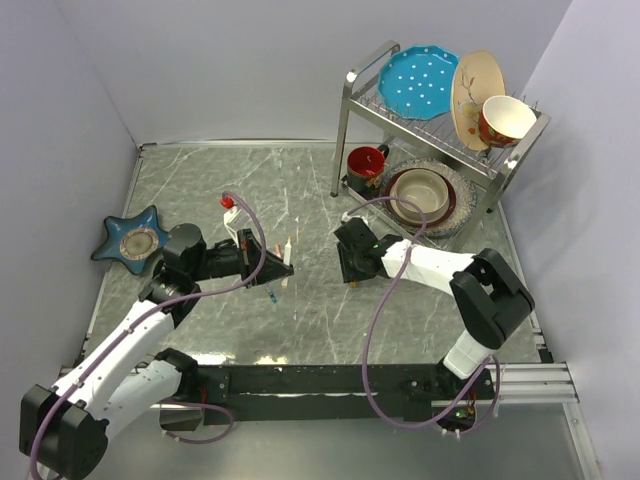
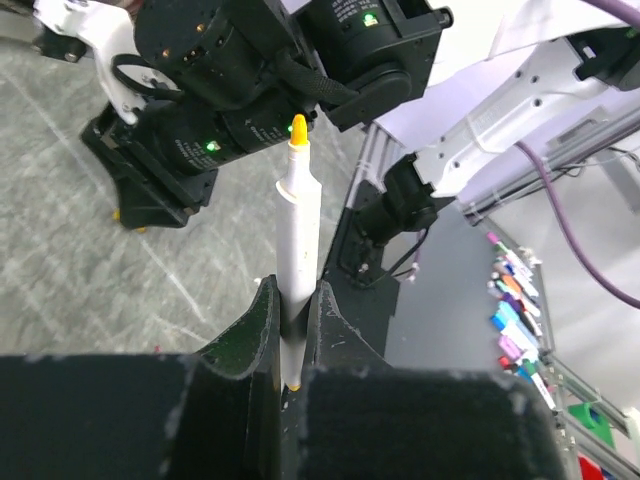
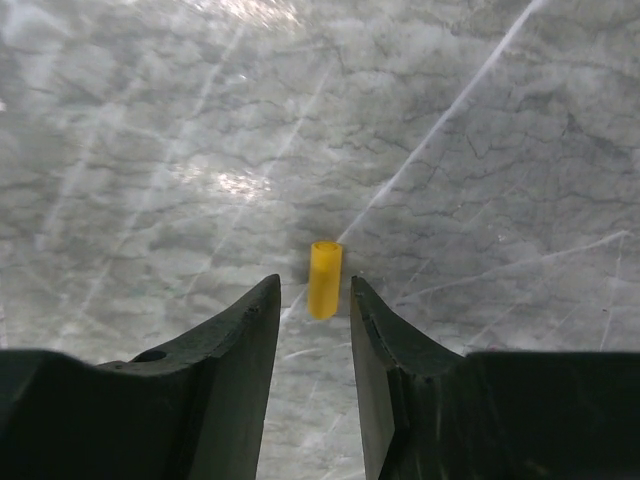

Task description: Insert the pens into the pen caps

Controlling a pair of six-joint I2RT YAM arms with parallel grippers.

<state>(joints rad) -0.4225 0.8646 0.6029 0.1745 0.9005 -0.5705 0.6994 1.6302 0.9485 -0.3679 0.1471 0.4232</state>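
My left gripper (image 2: 292,318) is shut on a white pen (image 2: 298,235), which stands up from the fingers with its yellow tip (image 2: 297,130) at the top. In the top view this gripper (image 1: 283,268) is at mid-table with the pen (image 1: 287,250) rising from it. A yellow pen cap (image 3: 325,280) lies on the marble. My right gripper (image 3: 312,284) is open around it, one finger on each side, with a gap on both sides. From above, the right gripper (image 1: 351,278) points down at the table. A blue pen (image 1: 272,296) lies below the left gripper. A white bracket (image 1: 237,224) with a red end (image 1: 228,202) is fixed to the left arm.
A blue star-shaped dish (image 1: 132,242) sits at the left. At the back right stands a metal dish rack (image 1: 440,125) with plates and a bowl. A red mug (image 1: 366,165) and a bowl on a plate (image 1: 422,195) sit under it.
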